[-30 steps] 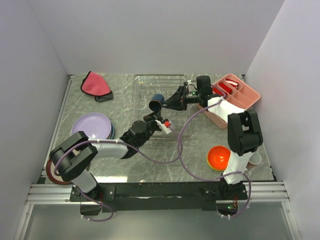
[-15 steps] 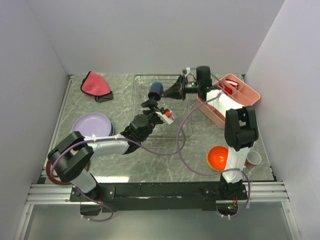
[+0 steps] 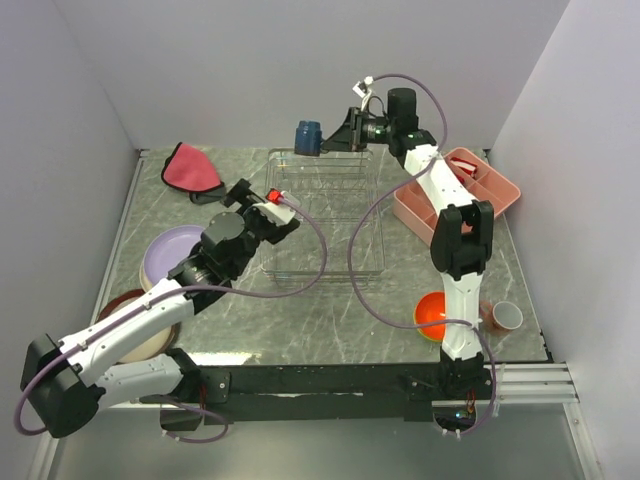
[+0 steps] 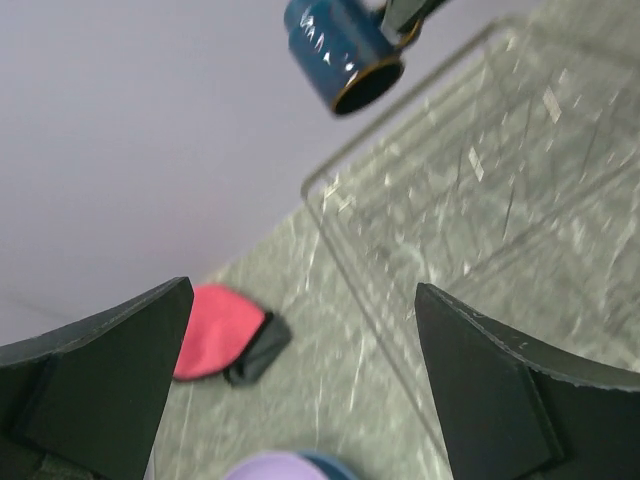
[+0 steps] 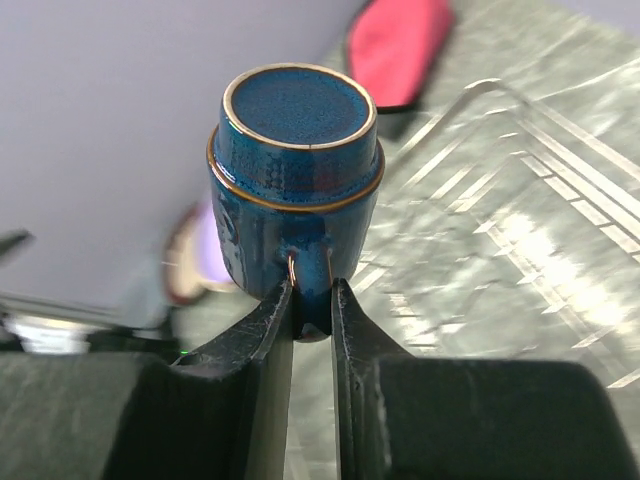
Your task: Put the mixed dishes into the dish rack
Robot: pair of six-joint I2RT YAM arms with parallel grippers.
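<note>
My right gripper point(image 3: 326, 138) is shut on the handle of the dark blue mug point(image 3: 307, 136), holding it high above the far edge of the wire dish rack point(image 3: 322, 225). In the right wrist view the mug point(image 5: 295, 170) shows its flat base, its handle pinched at my right gripper point(image 5: 312, 292). My left gripper point(image 3: 262, 207) stands open and empty left of the rack; its wrist view shows the gripper point(image 4: 300, 300), the mug point(image 4: 340, 50) and the rack point(image 4: 500, 180). A lavender plate point(image 3: 175, 250) lies on a light-blue plate. A red-rimmed cream plate point(image 3: 118, 305) lies under my left arm.
An orange bowl point(image 3: 437, 314) nested in a yellow-green one and a small pink cup point(image 3: 506, 317) stand near the right arm's base. The pink compartment tray point(image 3: 478, 190) sits at the back right. The red-pink folded cloth point(image 3: 190, 168) lies at the back left.
The left gripper opened, let go of the mug and drew back left out of the rack. The right arm lifted the mug up and toward the rack's far edge.
</note>
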